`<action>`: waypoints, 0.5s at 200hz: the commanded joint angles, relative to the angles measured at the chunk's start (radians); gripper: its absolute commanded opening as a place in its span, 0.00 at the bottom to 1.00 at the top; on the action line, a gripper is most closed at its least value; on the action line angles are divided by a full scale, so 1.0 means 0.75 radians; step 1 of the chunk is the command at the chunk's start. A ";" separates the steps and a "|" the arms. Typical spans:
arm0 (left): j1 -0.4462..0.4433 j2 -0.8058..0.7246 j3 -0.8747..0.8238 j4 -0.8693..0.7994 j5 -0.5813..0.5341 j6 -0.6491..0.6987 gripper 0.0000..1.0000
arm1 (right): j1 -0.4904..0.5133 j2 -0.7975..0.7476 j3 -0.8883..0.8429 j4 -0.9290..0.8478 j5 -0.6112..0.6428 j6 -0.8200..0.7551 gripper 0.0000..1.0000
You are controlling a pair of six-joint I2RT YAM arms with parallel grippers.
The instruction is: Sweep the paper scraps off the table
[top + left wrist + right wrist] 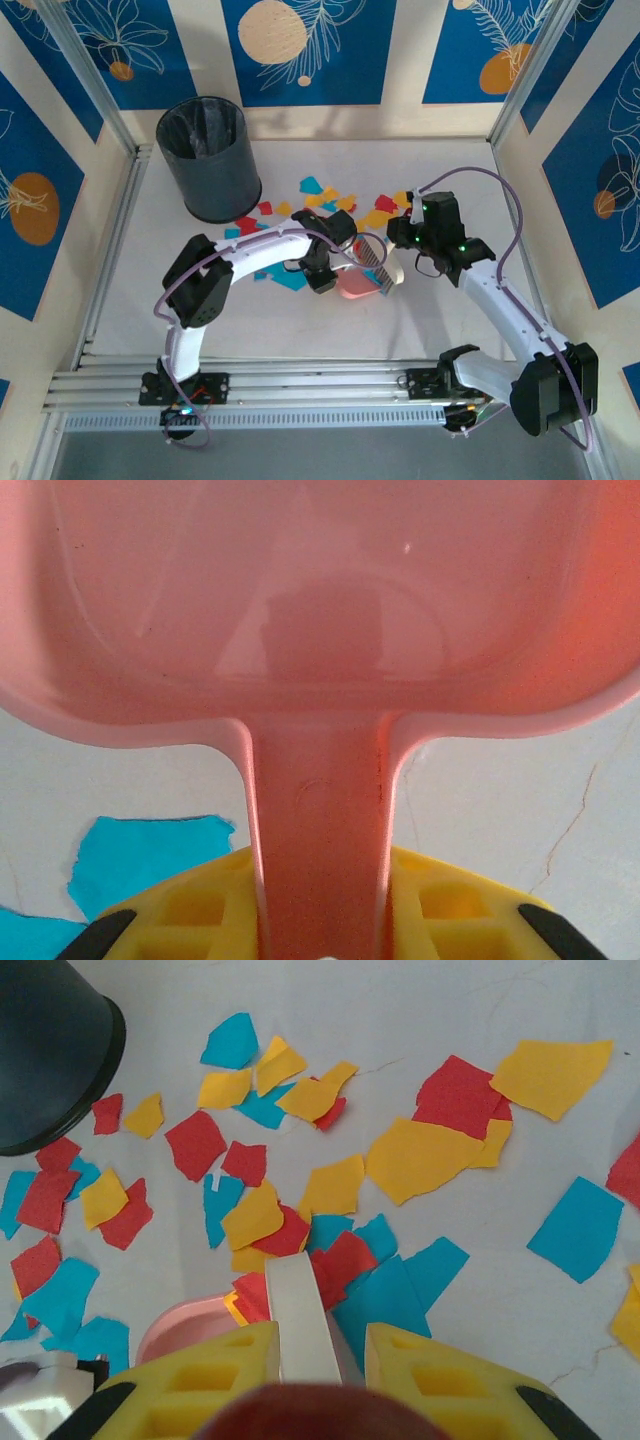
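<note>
MID-TABLE, BRUSH MEETS PAN: Your left gripper [320,925] is clamped on the handle of the pink dustpan [320,630]. Its yellow fingers [190,912] press the handle from both sides, and the scoop spreads wide ahead of the wrist camera. Your right gripper [320,1360] is clenched on the white handle of a brush [300,1320], which runs straight out between its fingers toward the litter

From above, the two tools come together near the centre of the table [280,320]. The brush head is just right of the dustpan, and both are on the near side of the pile

The paper scraps [250,1215] are red, yellow and cyan pieces, lying loose on the white surface. They form a band from the foot of the black waste bin [210,160] at far left across toward the right, and many overlap. Several crowd around the far end of the brush handle, with the dustpan's rim showing just to its left. One cyan scrap [140,855] lies flat on the table beside the dustpan's handle, below your left wrist. The bin stands upright near the far left corner, with a few red and cyan pieces close against its base
</note>
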 commanded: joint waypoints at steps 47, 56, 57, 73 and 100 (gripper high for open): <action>0.011 -0.117 -0.130 0.009 -0.068 -0.024 0.00 | 0.038 -0.145 0.054 -0.023 0.098 -0.003 0.00; 0.015 -0.128 -0.147 0.006 -0.065 -0.024 0.00 | 0.039 -0.159 0.052 -0.024 0.135 0.003 0.00; 0.015 -0.128 -0.149 0.005 -0.064 -0.024 0.00 | 0.039 -0.160 0.052 -0.025 0.141 0.005 0.00; 0.015 -0.143 -0.173 -0.003 -0.064 -0.021 0.00 | 0.044 -0.166 0.054 -0.055 0.260 0.031 0.00; 0.019 -0.184 -0.223 0.001 -0.069 -0.033 0.00 | 0.043 -0.160 0.042 -0.074 0.379 0.053 0.00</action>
